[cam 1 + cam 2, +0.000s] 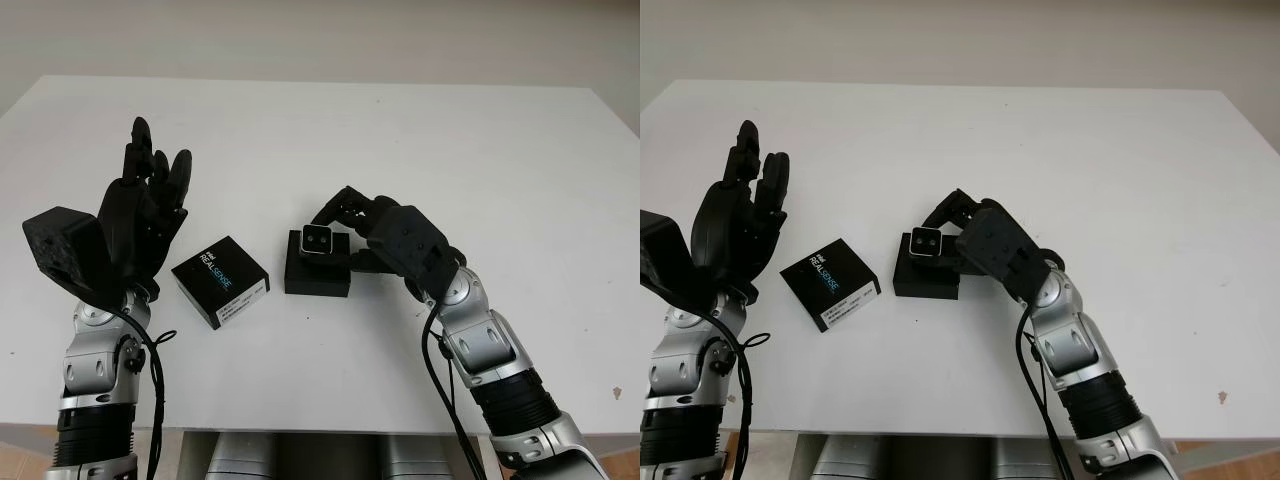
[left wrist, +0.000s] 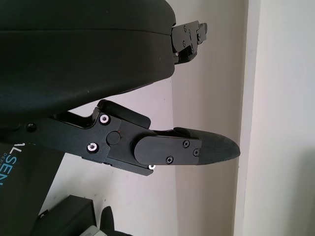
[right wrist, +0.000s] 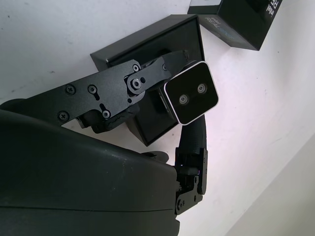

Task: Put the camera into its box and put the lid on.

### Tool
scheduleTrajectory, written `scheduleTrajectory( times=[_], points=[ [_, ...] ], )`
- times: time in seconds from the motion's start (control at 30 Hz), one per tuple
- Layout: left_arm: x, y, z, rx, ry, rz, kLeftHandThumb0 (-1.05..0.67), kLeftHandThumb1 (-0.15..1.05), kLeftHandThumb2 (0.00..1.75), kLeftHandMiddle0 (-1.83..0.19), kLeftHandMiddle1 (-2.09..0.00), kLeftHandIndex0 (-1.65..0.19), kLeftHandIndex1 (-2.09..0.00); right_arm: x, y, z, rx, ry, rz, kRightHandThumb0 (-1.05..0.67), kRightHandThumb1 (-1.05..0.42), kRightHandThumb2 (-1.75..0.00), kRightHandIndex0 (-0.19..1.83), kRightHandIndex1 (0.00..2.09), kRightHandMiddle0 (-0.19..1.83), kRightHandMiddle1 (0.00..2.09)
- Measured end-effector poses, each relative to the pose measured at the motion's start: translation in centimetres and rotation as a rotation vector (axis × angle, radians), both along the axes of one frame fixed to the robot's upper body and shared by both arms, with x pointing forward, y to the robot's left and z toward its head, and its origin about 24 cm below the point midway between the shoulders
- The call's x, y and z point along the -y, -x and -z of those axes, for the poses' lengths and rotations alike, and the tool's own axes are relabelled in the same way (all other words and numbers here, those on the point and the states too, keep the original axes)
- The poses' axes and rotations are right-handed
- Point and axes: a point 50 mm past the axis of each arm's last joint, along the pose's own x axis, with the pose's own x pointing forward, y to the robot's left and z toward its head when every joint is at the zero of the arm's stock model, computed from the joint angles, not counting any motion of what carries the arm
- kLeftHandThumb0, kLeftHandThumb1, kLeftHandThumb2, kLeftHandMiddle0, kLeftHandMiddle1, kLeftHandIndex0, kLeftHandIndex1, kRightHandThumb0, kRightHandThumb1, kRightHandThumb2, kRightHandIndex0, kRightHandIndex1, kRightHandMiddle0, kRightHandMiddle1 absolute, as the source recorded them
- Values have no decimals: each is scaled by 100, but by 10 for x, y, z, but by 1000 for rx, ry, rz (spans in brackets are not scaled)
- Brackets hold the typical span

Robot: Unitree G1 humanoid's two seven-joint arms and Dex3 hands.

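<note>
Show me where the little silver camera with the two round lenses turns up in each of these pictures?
Left eye view: the small silver two-lens camera sits at the centre, held in the right hand over the open black box.
Right eye view: left of centre, same grip.
Left wrist view: I cannot make it out.
Right wrist view: right of centre, between black fingers.
Shared landmark: the black RealSense lid.

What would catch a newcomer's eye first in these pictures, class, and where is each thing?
First comes the small silver-rimmed camera, pinched in the right hand just above the open black box at the middle of the white table. Next is the lid printed REALSENSE, lying on the table just left of the box. The left hand is open, raised above the table left of the lid.
</note>
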Motion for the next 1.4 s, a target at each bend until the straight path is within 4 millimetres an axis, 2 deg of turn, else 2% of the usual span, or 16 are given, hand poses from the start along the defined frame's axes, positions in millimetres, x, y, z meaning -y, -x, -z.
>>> scheduleTrajectory(
  times=[1.4],
  points=[
    [-3, 3, -5, -2, 7, -13, -70, 105, 33, 19, -2, 19, -3, 0, 4, 1, -19, 59, 39, -34, -96, -5, 36, 6, 25, 180]
  ],
)
